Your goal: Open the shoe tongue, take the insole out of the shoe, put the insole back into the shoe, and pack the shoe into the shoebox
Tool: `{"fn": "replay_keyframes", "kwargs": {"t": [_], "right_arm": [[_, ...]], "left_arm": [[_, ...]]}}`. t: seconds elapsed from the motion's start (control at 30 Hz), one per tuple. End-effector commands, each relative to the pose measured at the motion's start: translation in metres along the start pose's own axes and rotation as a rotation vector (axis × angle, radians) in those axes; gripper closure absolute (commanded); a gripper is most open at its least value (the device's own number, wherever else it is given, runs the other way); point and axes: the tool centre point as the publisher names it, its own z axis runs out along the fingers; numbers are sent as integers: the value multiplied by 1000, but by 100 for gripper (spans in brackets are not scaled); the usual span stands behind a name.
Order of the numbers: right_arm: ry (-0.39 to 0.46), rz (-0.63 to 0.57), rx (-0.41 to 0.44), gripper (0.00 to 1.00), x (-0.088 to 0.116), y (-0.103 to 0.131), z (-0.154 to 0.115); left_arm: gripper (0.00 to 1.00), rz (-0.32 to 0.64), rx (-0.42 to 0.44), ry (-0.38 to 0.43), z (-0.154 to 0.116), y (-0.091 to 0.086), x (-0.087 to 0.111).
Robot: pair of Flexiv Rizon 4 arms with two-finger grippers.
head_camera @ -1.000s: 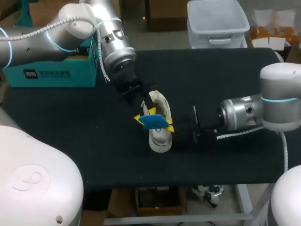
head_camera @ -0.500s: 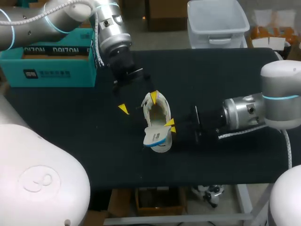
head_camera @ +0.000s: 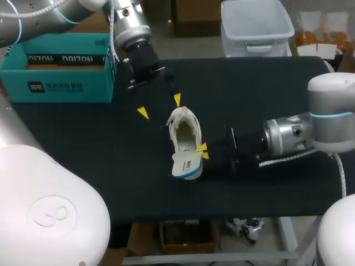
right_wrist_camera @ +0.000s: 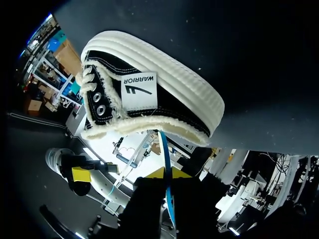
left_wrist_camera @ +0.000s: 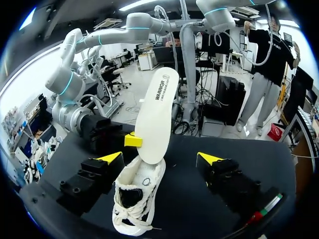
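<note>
White canvas shoe (head_camera: 183, 123) lies on black table (head_camera: 83, 149). R gripper (head_camera: 202, 151) at shoe's heel end, clamped on blue-backed insole (head_camera: 186, 164), which stands up over the heel opening. L gripper (head_camera: 160, 106) just past shoe's toe, fingers wide apart, holding nothing. Teal shoebox (head_camera: 55, 83) well left of shoe, top open.

black table (head_camera: 266, 83) carries a white shoe (head_camera: 186, 136) mid-table and a teal shoebox (head_camera: 55, 84) far left.

White shoe (head_camera: 186, 123) upright on bench (head_camera: 266, 88). White, blue-backed insole (head_camera: 185, 164) is held above one end, tilted. Teal shoebox (head_camera: 61, 83) open, well apart.
</note>
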Motion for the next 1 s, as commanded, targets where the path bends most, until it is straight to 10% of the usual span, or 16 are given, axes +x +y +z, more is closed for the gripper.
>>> {"fn": "replay_keyframes", "kwargs": {"t": [0.03, 0.3, 0.8, 1.0], "right_arm": [[-1, 1, 15, 100, 1, 4, -1], [1, 8, 30, 100, 3, 7, -1], [26, 21, 34, 100, 5, 7, 3], [56, -33, -10, 100, 7, 2, 1]], "left_arm": [[0, -11, 14, -38, -5, 7, -2], [0, 29, -51, -166, 7, -7, 14], [0, 82, -33, -681, 65, -34, 49], [0, 27, 14, -709, 64, -30, 50]]}}
